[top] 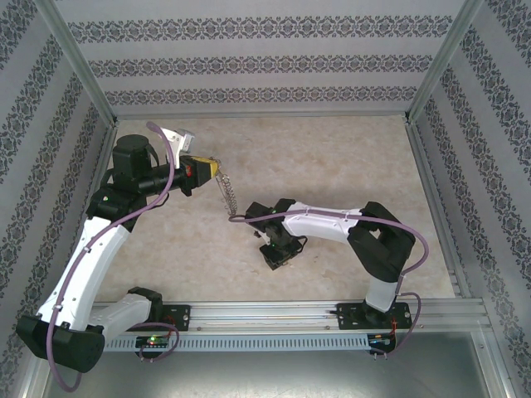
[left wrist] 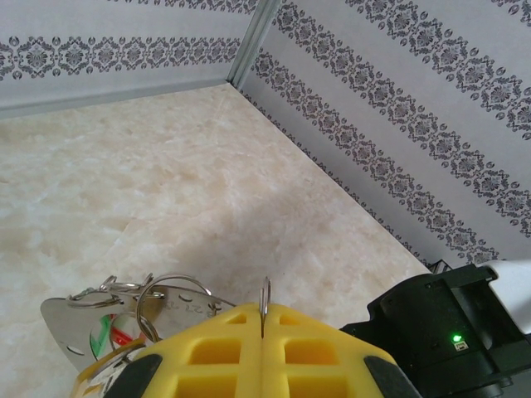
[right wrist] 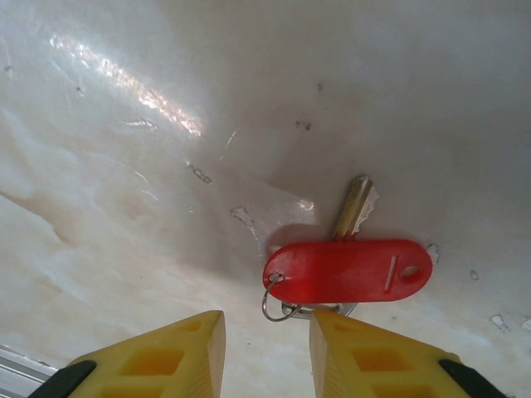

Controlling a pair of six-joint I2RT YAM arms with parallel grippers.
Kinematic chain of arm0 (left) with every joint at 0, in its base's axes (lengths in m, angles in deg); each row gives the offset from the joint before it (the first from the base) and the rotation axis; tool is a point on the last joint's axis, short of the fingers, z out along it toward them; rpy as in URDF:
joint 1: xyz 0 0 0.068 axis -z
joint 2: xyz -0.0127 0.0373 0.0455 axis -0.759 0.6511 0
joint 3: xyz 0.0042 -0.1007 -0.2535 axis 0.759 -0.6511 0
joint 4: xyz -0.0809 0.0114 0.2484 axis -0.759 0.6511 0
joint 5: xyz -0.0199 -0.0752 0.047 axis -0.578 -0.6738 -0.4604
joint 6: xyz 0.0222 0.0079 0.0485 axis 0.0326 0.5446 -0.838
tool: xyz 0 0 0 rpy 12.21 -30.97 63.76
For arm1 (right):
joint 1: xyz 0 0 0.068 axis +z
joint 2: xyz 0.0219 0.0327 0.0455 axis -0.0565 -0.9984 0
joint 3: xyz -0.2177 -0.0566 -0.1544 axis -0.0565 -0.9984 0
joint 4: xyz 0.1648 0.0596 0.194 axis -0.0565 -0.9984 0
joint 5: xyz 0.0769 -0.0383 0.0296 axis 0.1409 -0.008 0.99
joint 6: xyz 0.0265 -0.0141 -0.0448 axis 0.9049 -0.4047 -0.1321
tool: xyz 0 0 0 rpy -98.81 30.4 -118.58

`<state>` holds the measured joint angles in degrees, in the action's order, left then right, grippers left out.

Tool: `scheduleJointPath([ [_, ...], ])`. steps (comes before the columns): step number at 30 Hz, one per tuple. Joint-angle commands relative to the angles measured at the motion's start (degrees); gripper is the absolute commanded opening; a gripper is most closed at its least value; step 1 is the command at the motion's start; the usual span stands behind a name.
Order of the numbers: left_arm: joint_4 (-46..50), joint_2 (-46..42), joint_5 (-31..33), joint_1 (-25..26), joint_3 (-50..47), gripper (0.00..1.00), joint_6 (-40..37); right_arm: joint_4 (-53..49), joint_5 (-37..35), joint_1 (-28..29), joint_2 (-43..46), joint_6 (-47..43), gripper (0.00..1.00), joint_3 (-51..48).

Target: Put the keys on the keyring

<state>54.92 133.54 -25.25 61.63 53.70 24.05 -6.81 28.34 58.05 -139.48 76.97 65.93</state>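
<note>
**A:** Near side first: the right tool (right wrist: pixel 265 322) has its jaws parted, nothing between them. A brass key with a red oblong plastic tag (right wrist: pixel 348 271) lies flat on the marbled beige bench (right wrist: pixel 124 207), just past the tips.

**B:** Yep, and farther back the left tool (left wrist: pixel 264 310) is clamped on the silvery chain-like keyring (top: pixel 225 196), which hangs limp.

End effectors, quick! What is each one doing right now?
Left end effector: closed, holding the keyring.
Right end effector: open, holding nothing; the red-tagged key lies just ahead of it.
</note>
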Motion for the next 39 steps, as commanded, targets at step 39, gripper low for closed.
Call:
scheduleJointPath([
  [39,-1.21,-0.12,-0.88,-0.94,0.11,0.00,1.21,-0.26,-1.39,-0.30,1.90,0.97,0.04,0.14],
])
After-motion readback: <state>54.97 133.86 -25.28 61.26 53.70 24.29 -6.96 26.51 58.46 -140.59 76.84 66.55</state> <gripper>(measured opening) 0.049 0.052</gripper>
